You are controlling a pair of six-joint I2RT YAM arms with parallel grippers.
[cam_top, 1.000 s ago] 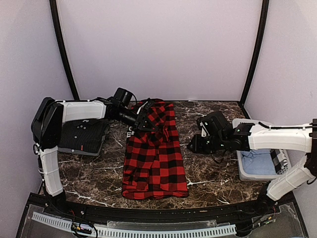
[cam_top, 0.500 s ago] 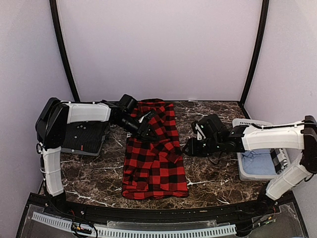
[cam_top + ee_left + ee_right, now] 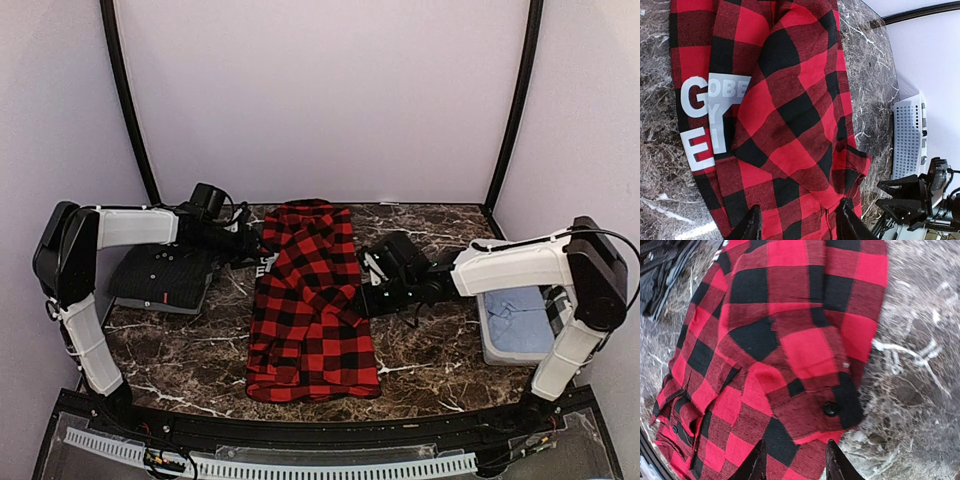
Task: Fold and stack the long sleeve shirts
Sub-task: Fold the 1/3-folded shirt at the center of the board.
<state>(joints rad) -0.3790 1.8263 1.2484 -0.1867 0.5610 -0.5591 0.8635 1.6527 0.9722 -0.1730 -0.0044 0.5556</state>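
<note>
Flannel (image 3: 312, 300): folded strip, mid-bench (image 3: 440, 360), far edge toward near edge; lettering part-covered by a fold.
Charcoal shirt (image 3: 165, 275): left edge, part-hidden by arm.
Left pincer (image 3: 797, 227): parted, empty, over flannel.
Right pincer (image 3: 794, 462): parted, empty, at flannel's right hem.

Left wrist view: a fold of the flannel shirt (image 3: 790, 125) covers most of its white lettering (image 3: 705, 120); I can read only scattered letters. Top view: my left arm (image 3: 140, 225) hides the far edge of the charcoal shirt (image 3: 165, 280), and the blue cloth (image 3: 515, 315) in the basket (image 3: 487, 338) is too small to identify. Right wrist view: the marble table (image 3: 910, 365) is blurred at right.
</note>
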